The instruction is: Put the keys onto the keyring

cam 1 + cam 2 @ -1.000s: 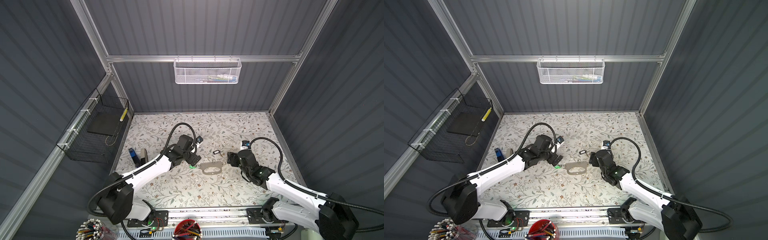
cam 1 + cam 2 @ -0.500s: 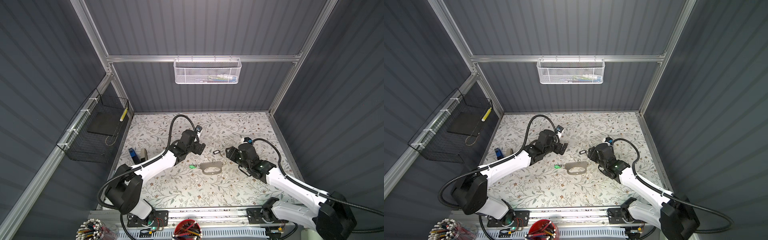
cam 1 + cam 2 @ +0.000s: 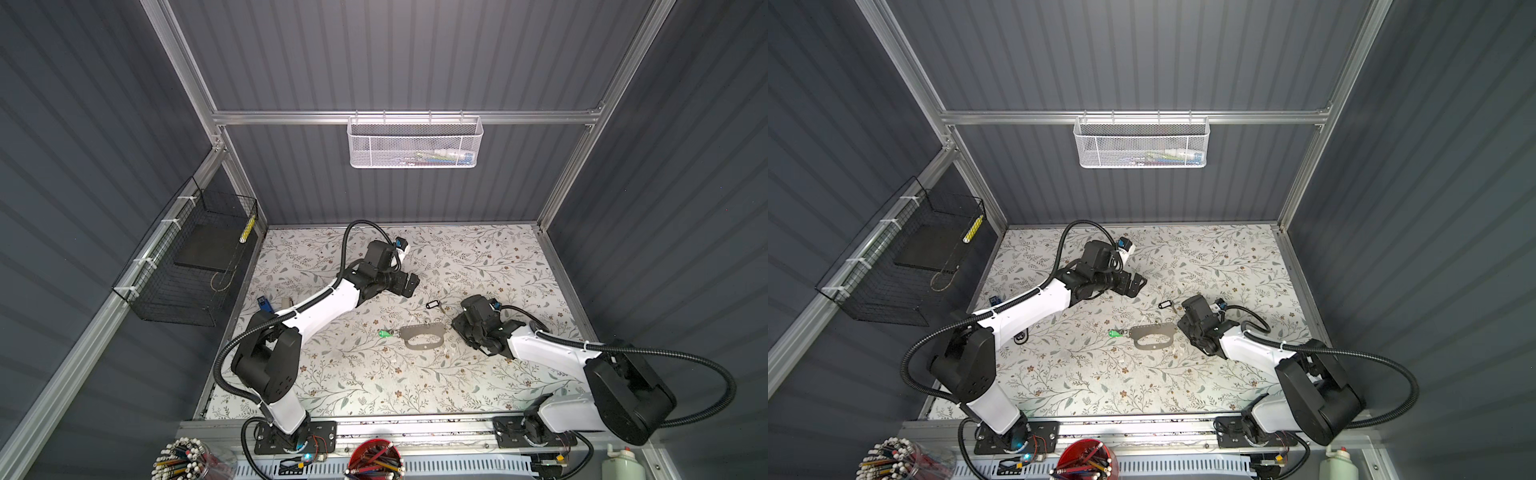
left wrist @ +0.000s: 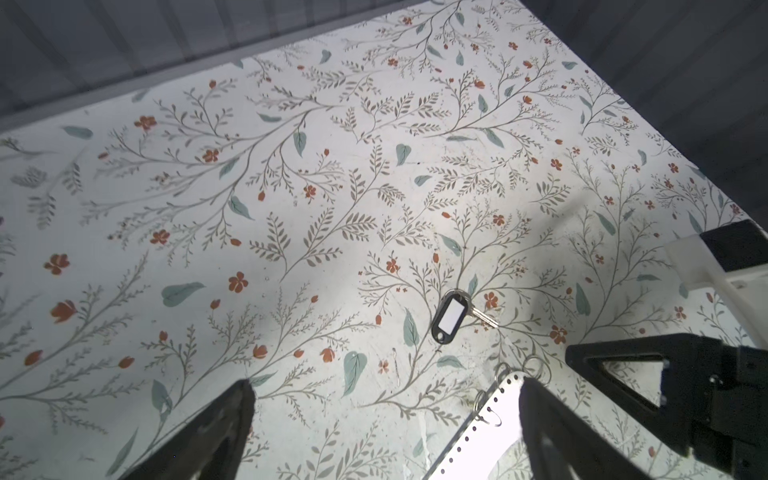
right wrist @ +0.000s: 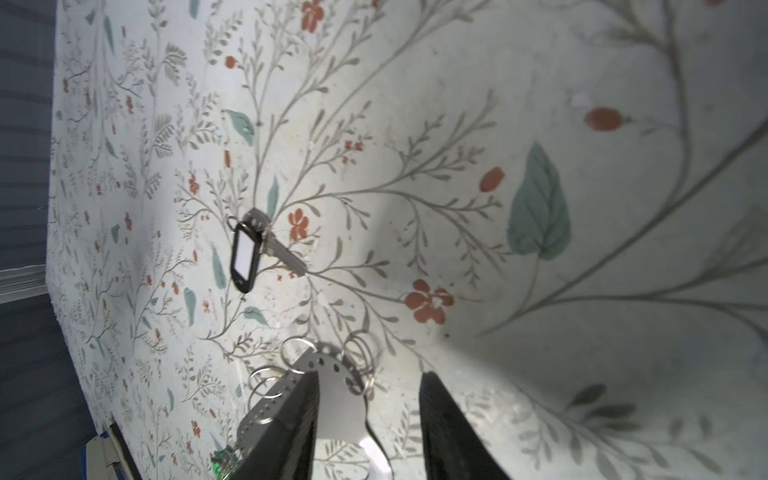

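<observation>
The grey D-shaped keyring [image 3: 424,336] [image 3: 1152,336] lies flat mid-table, with small wire rings in its holes. The green key [image 3: 386,333] [image 3: 1114,333] lies against its left end. The black-tagged key [image 3: 433,304] [image 4: 451,316] [image 5: 246,255] lies loose just behind it. My right gripper [image 3: 455,328] [image 5: 368,415] stands low at the keyring's right end. Its jaws are part-way apart and straddle that end [image 5: 332,399], with a gap on one side. My left gripper [image 3: 409,284] [image 4: 384,415] hovers wide open behind the keyring [image 4: 486,428], holding nothing.
A black wire basket [image 3: 195,266] hangs on the left wall, a white mesh basket [image 3: 415,141] on the back wall. A blue object [image 3: 264,305] lies at the table's left edge. Pencil cups [image 3: 374,459] and a bottle [image 3: 623,463] stand in front of the rail.
My left gripper has pulled back from the green key and keyring towards the rear. My right gripper has come in to the keyring's right end and its jaws have narrowed.
</observation>
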Available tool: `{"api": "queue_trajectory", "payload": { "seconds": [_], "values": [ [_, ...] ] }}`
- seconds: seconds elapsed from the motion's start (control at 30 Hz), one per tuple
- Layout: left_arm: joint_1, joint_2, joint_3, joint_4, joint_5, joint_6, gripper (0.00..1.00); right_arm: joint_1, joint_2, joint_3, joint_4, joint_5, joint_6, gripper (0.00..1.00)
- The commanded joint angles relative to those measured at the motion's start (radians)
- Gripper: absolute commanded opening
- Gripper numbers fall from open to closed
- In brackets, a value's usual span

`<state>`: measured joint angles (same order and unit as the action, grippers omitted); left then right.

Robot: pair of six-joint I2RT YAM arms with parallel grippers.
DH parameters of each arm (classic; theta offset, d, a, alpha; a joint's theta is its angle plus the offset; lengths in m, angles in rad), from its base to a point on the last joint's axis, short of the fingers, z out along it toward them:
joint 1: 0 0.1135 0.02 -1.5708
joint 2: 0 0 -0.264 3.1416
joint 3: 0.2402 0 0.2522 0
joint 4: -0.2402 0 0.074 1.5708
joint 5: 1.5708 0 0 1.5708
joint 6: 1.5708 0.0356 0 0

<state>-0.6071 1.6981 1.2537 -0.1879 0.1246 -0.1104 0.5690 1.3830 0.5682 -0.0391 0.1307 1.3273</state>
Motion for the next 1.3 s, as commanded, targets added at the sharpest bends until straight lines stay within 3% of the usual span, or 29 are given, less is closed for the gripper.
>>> {"api": "queue_trajectory", "payload": {
  "seconds": [0.0,0.4,1.27],
  "values": [
    [0.022,-0.003,-0.031,-0.002,0.08,-0.059,1.0,-0.006,0.011,0.019,-0.007,-0.003,0.039,0.41],
    [0.023,-0.015,-0.045,-0.01,0.068,-0.063,1.0,-0.011,0.105,0.031,0.056,-0.04,0.066,0.33],
    [0.023,-0.009,-0.045,-0.013,0.081,-0.069,1.0,-0.013,0.158,0.044,0.077,-0.066,0.07,0.19]
  ]
}}
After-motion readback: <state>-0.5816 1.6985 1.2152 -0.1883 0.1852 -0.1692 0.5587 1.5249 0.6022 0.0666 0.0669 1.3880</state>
